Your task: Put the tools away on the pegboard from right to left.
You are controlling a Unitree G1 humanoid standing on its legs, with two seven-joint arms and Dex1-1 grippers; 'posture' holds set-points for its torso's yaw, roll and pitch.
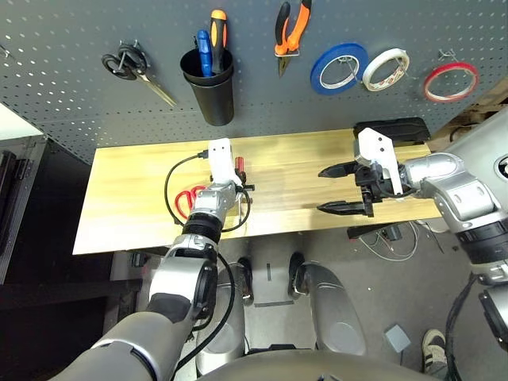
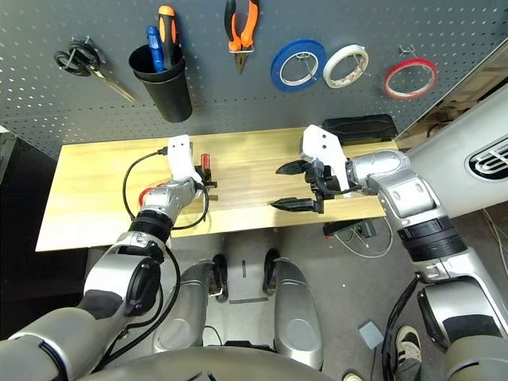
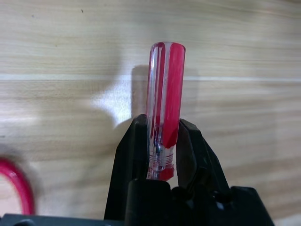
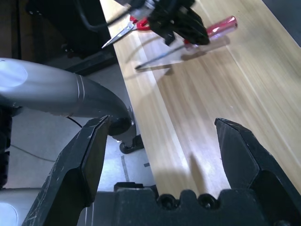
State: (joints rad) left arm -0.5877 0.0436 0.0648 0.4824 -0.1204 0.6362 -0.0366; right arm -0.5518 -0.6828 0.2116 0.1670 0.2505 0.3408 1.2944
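My left gripper (image 1: 242, 187) is shut on the red-handled slim screwdriver (image 3: 167, 80), its black fingers (image 3: 129, 155) clamping the lower part of the clear red handle low over the wooden table (image 1: 135, 190). The red-handled scissors (image 1: 188, 198) lie on the table just left of that gripper. My right gripper (image 1: 343, 189) hangs open over the table's right front, with nothing between its fingers. On the pegboard (image 1: 79, 48) hang the orange-and-black pliers (image 1: 292, 32) and, far right, the thin red tape ring (image 1: 450, 82).
A black cup (image 1: 210, 91) on the board holds a blue and an orange screwdriver. Black-handled scissors (image 1: 127, 65) hang at the left; blue tape (image 1: 339, 67) and white tape (image 1: 386, 69) hang between pliers and red ring. A black block (image 1: 393, 128) lies at the table's back right.
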